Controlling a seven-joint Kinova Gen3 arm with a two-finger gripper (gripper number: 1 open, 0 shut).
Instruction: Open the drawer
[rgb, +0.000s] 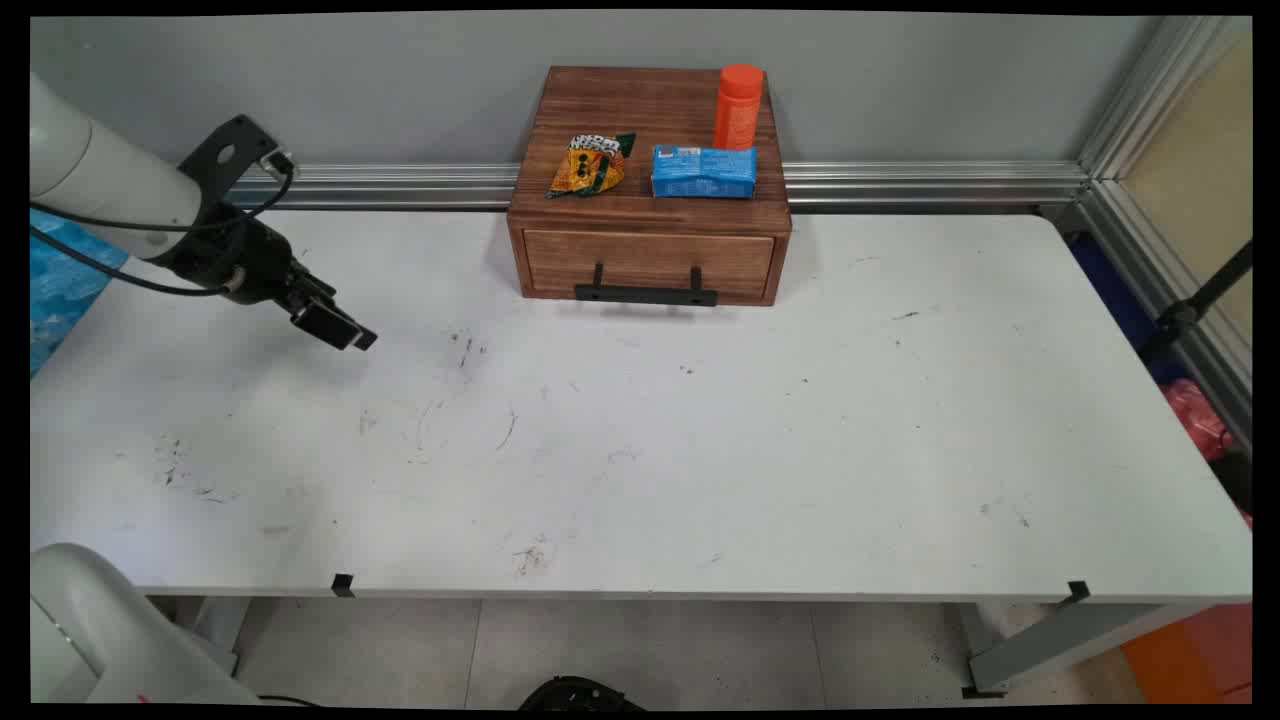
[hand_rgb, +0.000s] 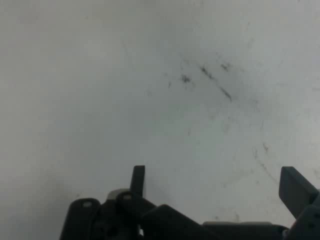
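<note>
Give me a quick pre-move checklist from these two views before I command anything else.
1. Gripper empty: ok, fingers open with only table between them.
2. Gripper clear of objects: ok, it hangs over bare table, left of the wooden drawer box.
3. Drawer shut: ok, front flush, handle exposed.
4. Box top load steady: ok, snack bag, blue packet and upright orange bottle.
5. Height above table: cannot tell.

A white, scuffed desk (rgb: 700, 450) is stretching out beneath and to the right of the end effector (rgb: 345, 332). Behind it, a plain grey wall (rgb: 400, 90) is rising, with an aluminium rail (rgb: 930, 185) running along its base. Below the desk's near edge, pale floor tiles (rgb: 640, 650) are showing.
</note>
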